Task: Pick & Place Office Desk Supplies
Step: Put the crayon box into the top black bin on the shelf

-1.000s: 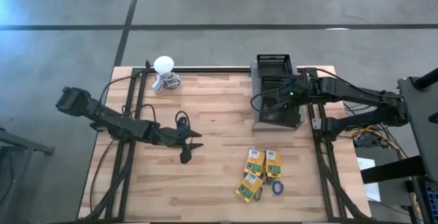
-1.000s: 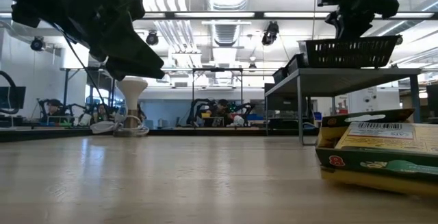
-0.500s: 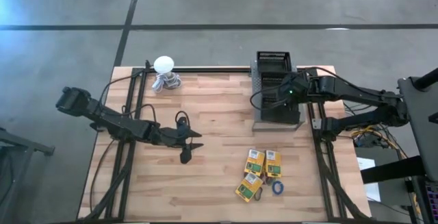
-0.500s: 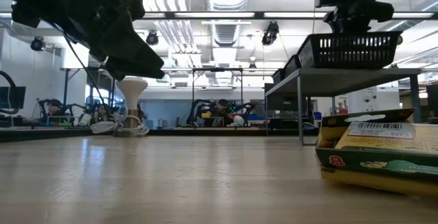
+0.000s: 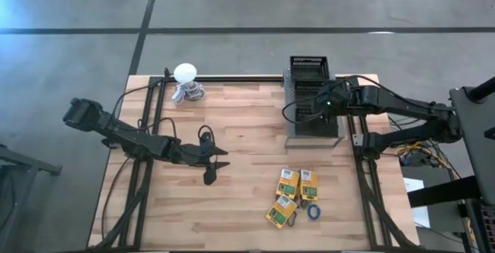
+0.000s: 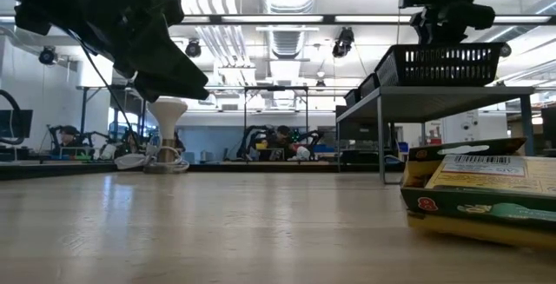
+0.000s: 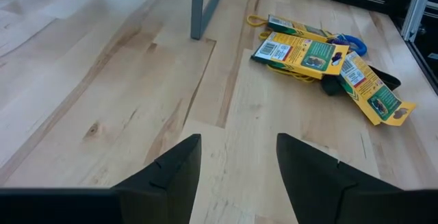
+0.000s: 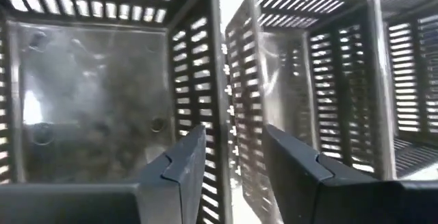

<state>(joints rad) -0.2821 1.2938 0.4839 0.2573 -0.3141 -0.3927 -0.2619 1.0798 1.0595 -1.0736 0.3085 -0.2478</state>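
Three yellow-and-green boxes (image 5: 294, 193) (image 7: 301, 49) lie flat in a cluster near the table's front right, with a blue ring (image 5: 314, 211) (image 7: 352, 42) beside them. My left gripper (image 5: 215, 165) (image 7: 236, 142) hovers open over bare wood left of centre and points toward the boxes. My right gripper (image 5: 319, 107) (image 8: 233, 138) is open above the black slatted baskets (image 5: 313, 114) (image 6: 443, 62), which rest on a grey raised shelf (image 6: 452, 93). Its fingers stand on either side of one basket's side wall (image 8: 217, 107).
A white ball-topped object on a grey coiled base (image 5: 186, 83) (image 6: 167, 119) stands at the far left. The shelf's grey leg (image 7: 198, 8) stands on the wood. Dark frame rails (image 5: 147, 129) run along both table sides. Bare wood (image 5: 247, 145) lies between the arms.
My right gripper has opened and let go of the black basket. The basket was tilted and lay nearer the table's front. It has moved toward the far edge and now sits level on the shelf.
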